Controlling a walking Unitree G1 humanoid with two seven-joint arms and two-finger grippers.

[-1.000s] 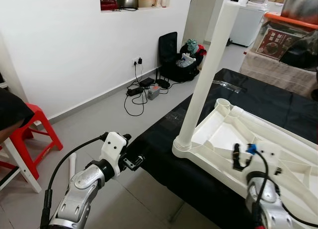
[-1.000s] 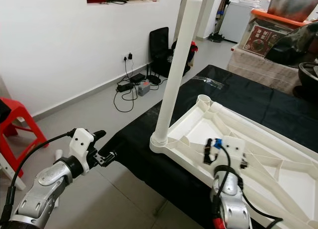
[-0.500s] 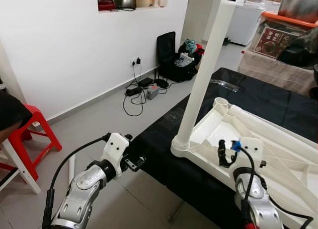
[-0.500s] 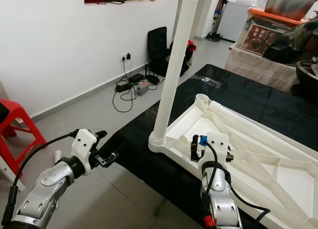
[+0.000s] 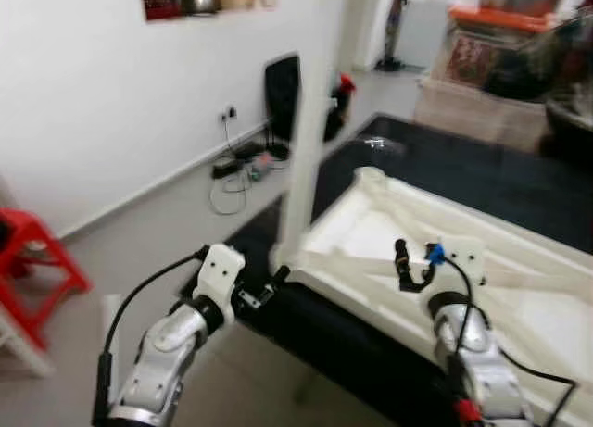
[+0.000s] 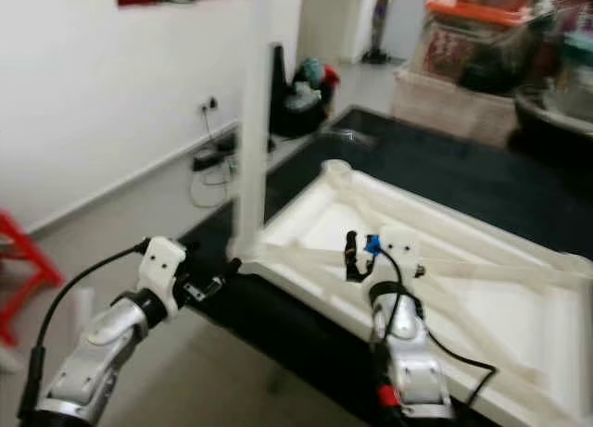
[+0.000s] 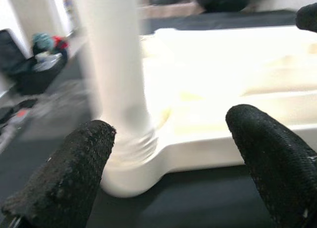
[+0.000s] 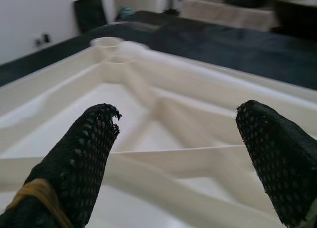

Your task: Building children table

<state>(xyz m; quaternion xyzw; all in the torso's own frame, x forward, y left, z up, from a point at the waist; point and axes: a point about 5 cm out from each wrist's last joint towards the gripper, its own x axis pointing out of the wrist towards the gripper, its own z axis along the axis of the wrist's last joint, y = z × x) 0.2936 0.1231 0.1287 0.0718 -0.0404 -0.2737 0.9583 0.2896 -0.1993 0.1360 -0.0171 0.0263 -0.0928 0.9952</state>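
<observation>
The white tabletop [image 5: 519,288] lay upside down on the black cloth [image 5: 445,168], one leg [image 5: 301,140] standing upright in its near corner. The left gripper [image 7: 173,173], fingers spread, faced that leg's base; the right gripper [image 8: 173,154], also spread, hovered over the ribbed underside.

Upturned tabletop [image 5: 519,288] on the cloth-covered surface [image 5: 445,168], leg [image 5: 301,149] upright in its near-left corner, left gripper [image 5: 269,283] just beside that corner, right gripper [image 5: 408,265] over the tabletop's ribs, stool [image 5: 32,251] far left.
</observation>
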